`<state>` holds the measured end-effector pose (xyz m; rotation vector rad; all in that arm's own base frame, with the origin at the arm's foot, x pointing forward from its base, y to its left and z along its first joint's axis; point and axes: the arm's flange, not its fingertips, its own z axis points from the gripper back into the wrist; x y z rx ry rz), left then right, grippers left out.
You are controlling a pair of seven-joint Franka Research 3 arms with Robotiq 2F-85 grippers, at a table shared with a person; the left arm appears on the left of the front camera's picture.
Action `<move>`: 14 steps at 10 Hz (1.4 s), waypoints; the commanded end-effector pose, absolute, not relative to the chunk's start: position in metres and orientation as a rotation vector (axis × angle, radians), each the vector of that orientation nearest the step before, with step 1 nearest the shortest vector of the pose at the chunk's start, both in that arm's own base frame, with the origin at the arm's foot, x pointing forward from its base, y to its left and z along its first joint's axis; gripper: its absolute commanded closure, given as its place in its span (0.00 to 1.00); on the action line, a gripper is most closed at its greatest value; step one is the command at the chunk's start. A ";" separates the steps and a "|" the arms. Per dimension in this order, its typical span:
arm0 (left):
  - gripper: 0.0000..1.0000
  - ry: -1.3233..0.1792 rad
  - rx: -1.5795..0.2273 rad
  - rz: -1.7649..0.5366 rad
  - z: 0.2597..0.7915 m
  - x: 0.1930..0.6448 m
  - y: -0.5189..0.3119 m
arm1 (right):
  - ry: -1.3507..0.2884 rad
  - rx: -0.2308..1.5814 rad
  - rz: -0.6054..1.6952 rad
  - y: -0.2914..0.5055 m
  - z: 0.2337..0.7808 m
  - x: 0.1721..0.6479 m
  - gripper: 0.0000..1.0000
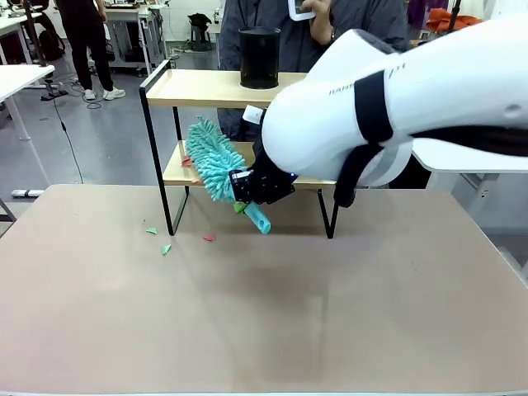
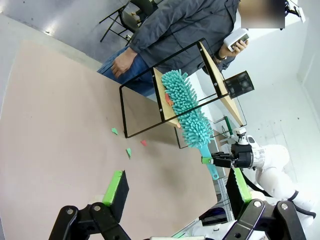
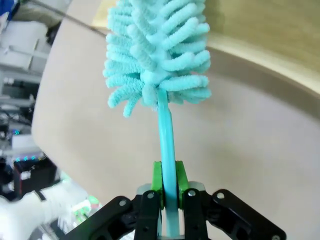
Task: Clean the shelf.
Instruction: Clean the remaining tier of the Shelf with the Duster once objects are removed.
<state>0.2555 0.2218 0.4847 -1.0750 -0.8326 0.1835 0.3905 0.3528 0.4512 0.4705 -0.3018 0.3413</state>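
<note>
The right end effector (image 3: 167, 177) is pinched narrow on the handle of the one teal duster (image 3: 157, 50), its two green pads (image 3: 157, 176) pressed to either side of the stem. It hangs at the front of the shelf (image 1: 206, 87), level with the lower of the two boards. The fluffy duster head tilts up over that lower board's left end, below the top board.

The left end effector (image 2: 177, 186) stands wide with nothing between its two pads, well apart from the shelf.

The shelf stands on the far half of the surface (image 1: 272, 322), just before the one person (image 1: 272, 25). One black cylinder (image 1: 260, 58) sits on its top board. Three paper scraps lie on the surface by the shelf's front left leg: two green (image 1: 152, 230) and one red (image 1: 209, 238). Two red scraps rest on the lower board.
</note>
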 end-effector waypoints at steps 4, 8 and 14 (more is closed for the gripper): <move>0.00 -0.864 -1.083 0.166 0.484 0.256 0.221 | -0.032 0.668 0.652 0.294 0.475 0.375 1.00; 0.00 -0.864 -1.083 0.166 0.484 0.256 0.221 | -0.095 0.771 0.577 0.229 0.483 0.349 1.00; 0.00 -0.864 -1.083 0.166 0.484 0.256 0.221 | -0.086 0.901 0.571 0.190 0.486 0.341 1.00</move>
